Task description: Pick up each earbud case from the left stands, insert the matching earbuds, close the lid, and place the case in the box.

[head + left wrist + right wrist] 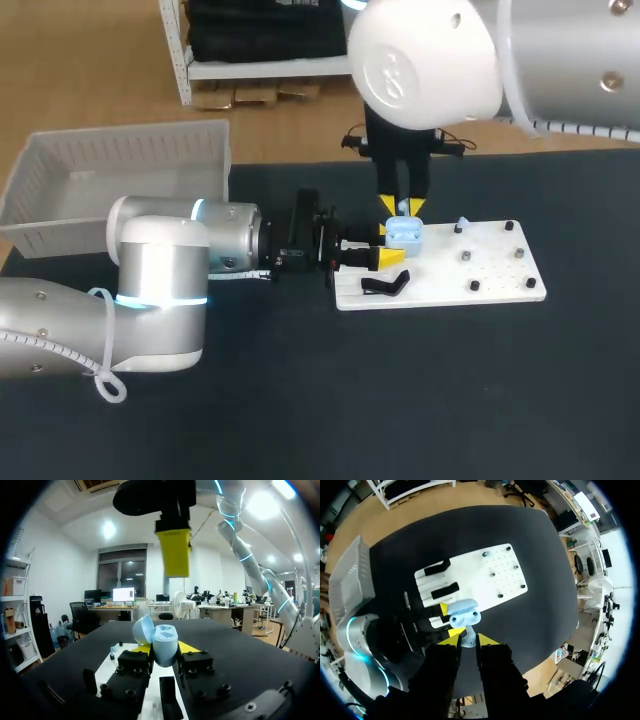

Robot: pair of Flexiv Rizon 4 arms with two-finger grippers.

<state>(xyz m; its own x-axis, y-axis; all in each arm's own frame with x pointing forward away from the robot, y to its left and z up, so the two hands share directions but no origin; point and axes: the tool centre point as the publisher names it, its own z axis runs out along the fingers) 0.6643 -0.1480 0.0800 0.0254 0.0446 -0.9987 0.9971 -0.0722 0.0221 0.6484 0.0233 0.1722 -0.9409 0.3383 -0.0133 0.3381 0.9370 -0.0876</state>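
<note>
Your left gripper (388, 246) is clamped on the pale-blue earbud case (404, 236), lid swung open, holding it over the white board (500, 275) near the frame's middle. Your right gripper (402, 207) hangs directly above, its tips pinching what looks like an earbud (467, 637) at the case's mouth. I judge you're at insertion: the pick is done, while seating, lid closing and boxing remain. A small pale-blue piece (462, 224), likely the second earbud, sits on the board further right. The white box (130, 150) at upper left shows no case inside.
</note>
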